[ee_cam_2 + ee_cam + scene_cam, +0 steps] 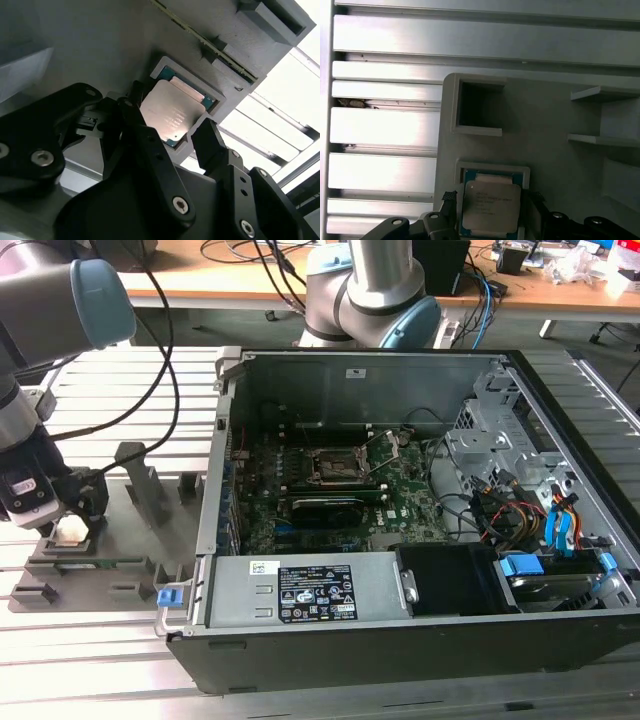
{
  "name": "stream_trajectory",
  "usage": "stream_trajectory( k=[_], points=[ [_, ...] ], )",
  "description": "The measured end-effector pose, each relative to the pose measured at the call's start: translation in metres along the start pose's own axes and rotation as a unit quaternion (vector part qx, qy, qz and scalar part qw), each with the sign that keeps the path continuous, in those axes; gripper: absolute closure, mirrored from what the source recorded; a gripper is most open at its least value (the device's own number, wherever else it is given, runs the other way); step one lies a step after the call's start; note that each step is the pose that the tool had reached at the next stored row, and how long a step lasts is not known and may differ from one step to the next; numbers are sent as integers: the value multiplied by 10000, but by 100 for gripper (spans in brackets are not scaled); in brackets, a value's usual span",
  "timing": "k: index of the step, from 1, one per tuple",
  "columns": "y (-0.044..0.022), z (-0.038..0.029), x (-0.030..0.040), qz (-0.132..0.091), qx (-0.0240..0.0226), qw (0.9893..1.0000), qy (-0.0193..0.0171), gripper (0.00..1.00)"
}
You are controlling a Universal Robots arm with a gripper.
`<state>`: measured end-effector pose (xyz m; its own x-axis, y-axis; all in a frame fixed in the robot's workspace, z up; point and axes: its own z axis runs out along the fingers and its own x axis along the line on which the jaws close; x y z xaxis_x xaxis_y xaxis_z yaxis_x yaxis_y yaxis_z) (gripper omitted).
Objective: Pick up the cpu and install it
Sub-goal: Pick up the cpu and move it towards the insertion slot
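Observation:
The cpu [172, 111] lies flat in a square recess of the grey holder tray [100, 45], its pale silver top up. My gripper [170, 122] is low over it, with one black finger [134, 114] on each side of the chip and a narrow gap to each edge, so it stands open. In the first wrist view the cpu [491, 204] sits between the two fingertips [448, 199] of the gripper [491, 215]. In the exterior view the gripper [72, 525] is at the far left over the holder tray [60, 565]. The motherboard socket [340, 467] sits open inside the computer case.
The open computer case [400, 630] fills the middle and the exterior view's right, with cables and drive bays inside. Upright grey posts [140, 480] of the tray stand between my gripper and the case wall. A second robot arm [370, 290] stands behind the case.

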<state>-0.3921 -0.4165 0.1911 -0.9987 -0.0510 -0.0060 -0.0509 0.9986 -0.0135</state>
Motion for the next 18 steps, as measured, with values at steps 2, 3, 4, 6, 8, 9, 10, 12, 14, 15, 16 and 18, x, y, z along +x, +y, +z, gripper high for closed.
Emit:
stream_trajectory(
  k=[2, 3, 4, 6, 8, 9, 10, 12, 14, 15, 16, 18],
  points=[
    [-2, 7, 1, 20, 4, 10000, 2, 34],
    [-2, 9, 1, 50, 4, 10000, 2, 34],
    [-2, 14, 1, 127, 5, 9999, 3, 34],
    [-5, 23, 0, 170, 5, 9999, 2, 34],
    [-8, 24, 1, 171, 5, 9999, 3, 34],
    [-9, 25, 2, 171, 5, 9999, 3, 34],
    [-9, 25, 1, 171, 5, 9999, 3, 34],
    [-9, 25, 1, 171, 5, 9999, 3, 35],
    [-9, 27, 1, 171, 5, 9999, 3, 45],
    [-9, 27, 1, 171, 5, 9999, 3, 45],
    [-9, 27, 1, 171, 5, 9999, 4, 45],
    [-9, 28, 1, 171, 5, 9999, 4, 45]
  ],
)
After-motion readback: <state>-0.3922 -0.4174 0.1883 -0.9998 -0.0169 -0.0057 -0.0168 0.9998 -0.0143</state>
